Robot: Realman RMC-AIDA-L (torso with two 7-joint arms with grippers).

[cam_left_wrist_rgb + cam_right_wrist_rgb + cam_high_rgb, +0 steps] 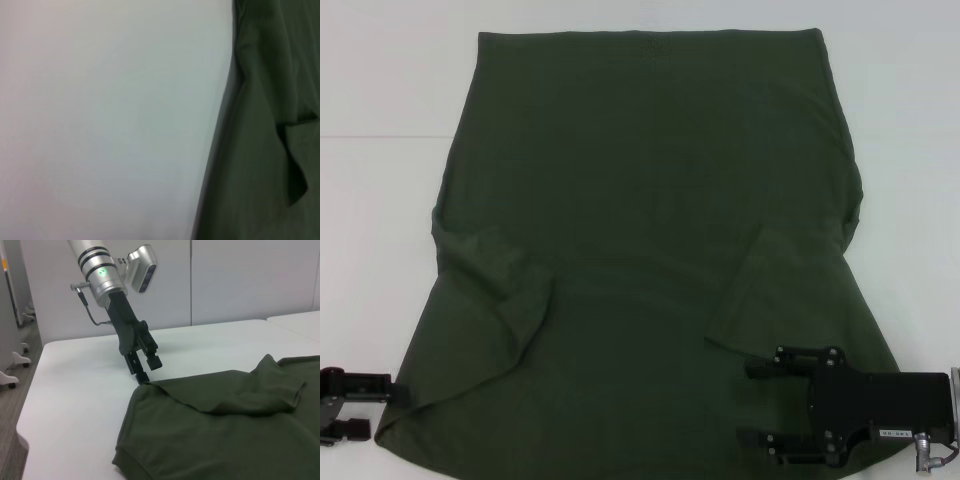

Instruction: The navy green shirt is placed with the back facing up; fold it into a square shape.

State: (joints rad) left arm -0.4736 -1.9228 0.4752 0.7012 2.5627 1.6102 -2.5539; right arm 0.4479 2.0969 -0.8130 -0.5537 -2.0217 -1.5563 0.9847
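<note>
The navy green shirt [640, 200] lies spread flat on the white table [380, 200], plain side up, with both short sleeves folded inward onto the body. My left gripper [378, 408] sits at the shirt's near left corner. In the right wrist view, that left gripper [146, 369] is open, and its lower fingertip [142, 377] touches the shirt [225, 430] at the hem edge. My right gripper [760, 402] hovers over the shirt's near right part, fingers wide apart with nothing between them. The left wrist view shows only the shirt's edge [265, 150] beside bare table.
White tabletop [75, 390] surrounds the shirt on the left, right and far sides. The table's edge [30, 430] drops off behind the left arm, with floor and wheeled furniture feet [15, 360] beyond. A second white table [300, 320] stands close by.
</note>
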